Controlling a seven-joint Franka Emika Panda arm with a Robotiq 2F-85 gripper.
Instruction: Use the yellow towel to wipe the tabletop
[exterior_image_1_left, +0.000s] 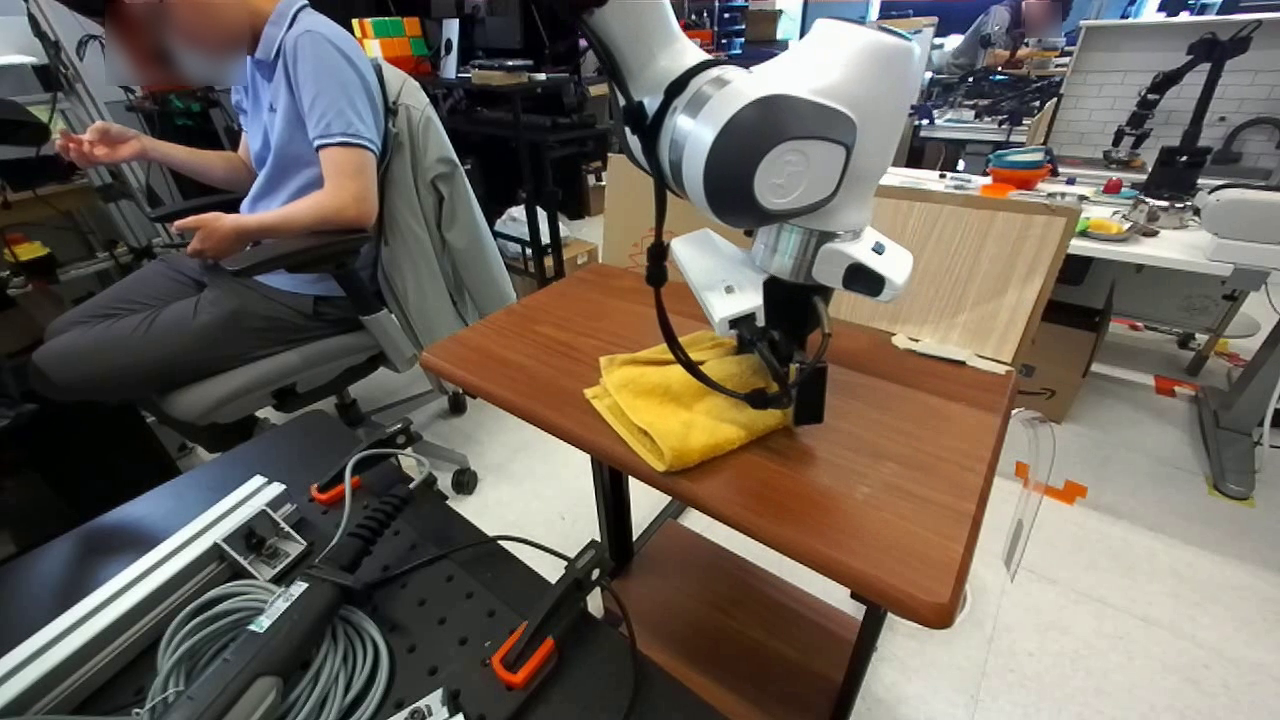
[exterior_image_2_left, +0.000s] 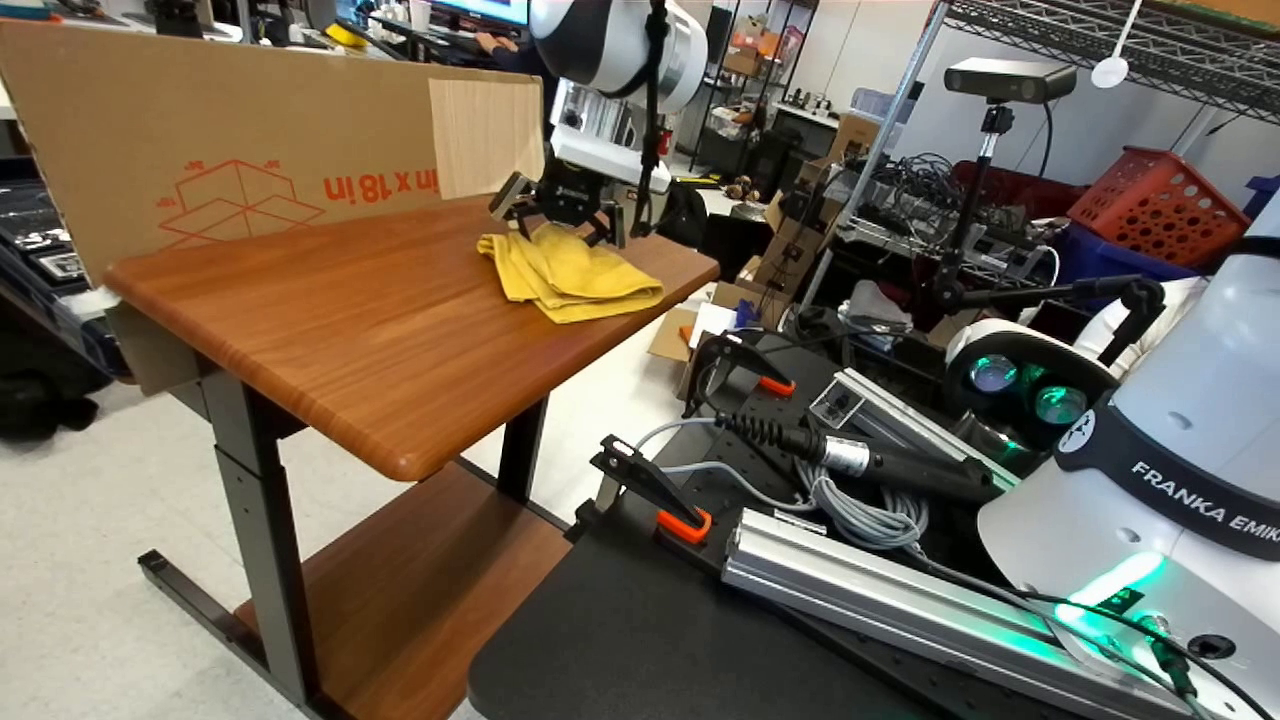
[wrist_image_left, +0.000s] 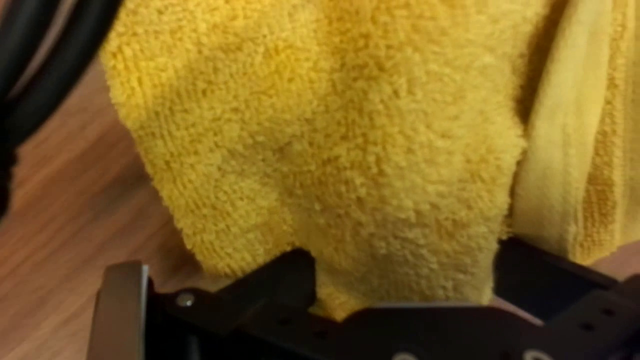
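The yellow towel (exterior_image_1_left: 680, 405) lies folded on the reddish-brown tabletop (exterior_image_1_left: 900, 480), near one long edge. In an exterior view the towel (exterior_image_2_left: 570, 275) shows layered folds and a raised bunch under the gripper (exterior_image_2_left: 562, 212). The tabletop (exterior_image_2_left: 330, 340) shows there too. The gripper (exterior_image_1_left: 785, 378) points down at the towel's edge, its fingers spread wide. In the wrist view the towel (wrist_image_left: 350, 125) fills the middle, and the open gripper (wrist_image_left: 405, 300) straddles part of it. The left fingertip is beside the towel, over the tabletop (wrist_image_left: 65, 240); the right fingertip is out of that view.
A pale plywood panel (exterior_image_1_left: 950, 260) and a cardboard sheet (exterior_image_2_left: 100, 130) stand along the tabletop's far edge. A black bench (exterior_image_2_left: 620, 610) with clamps, coiled cable and an aluminium rail is beside the table. A seated person (exterior_image_1_left: 310, 110) is off one end.
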